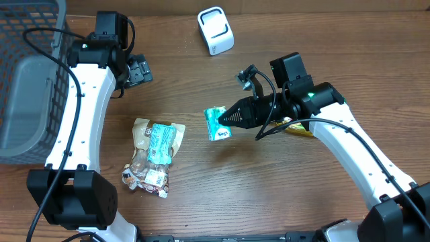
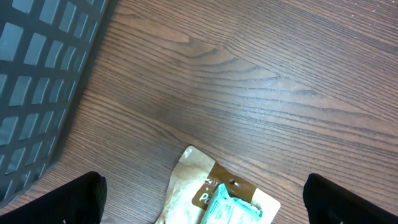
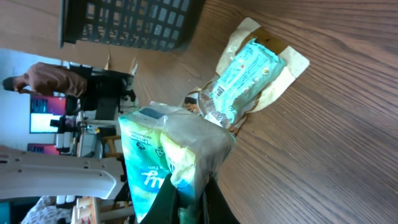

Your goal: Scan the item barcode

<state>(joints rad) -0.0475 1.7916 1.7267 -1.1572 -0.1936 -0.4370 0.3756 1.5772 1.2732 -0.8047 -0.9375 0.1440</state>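
Note:
My right gripper (image 1: 230,118) is shut on a teal and white packet (image 1: 216,124) and holds it in the air over the middle of the table. In the right wrist view the packet (image 3: 163,155) stands up from the pinched fingers (image 3: 163,199), and I cannot make out a barcode on it. A white scanner (image 1: 215,30) stands at the back of the table, well clear of the packet. My left gripper (image 1: 138,70) hangs open at the back left with nothing in it; its black fingertips (image 2: 78,199) frame a beige pouch (image 2: 211,193) below.
A beige pouch with a teal pack on it and a snack bag lie in a pile (image 1: 153,154) at front left. A dark mesh basket (image 1: 30,74) fills the left edge. A yellow packet (image 1: 297,129) lies under my right arm.

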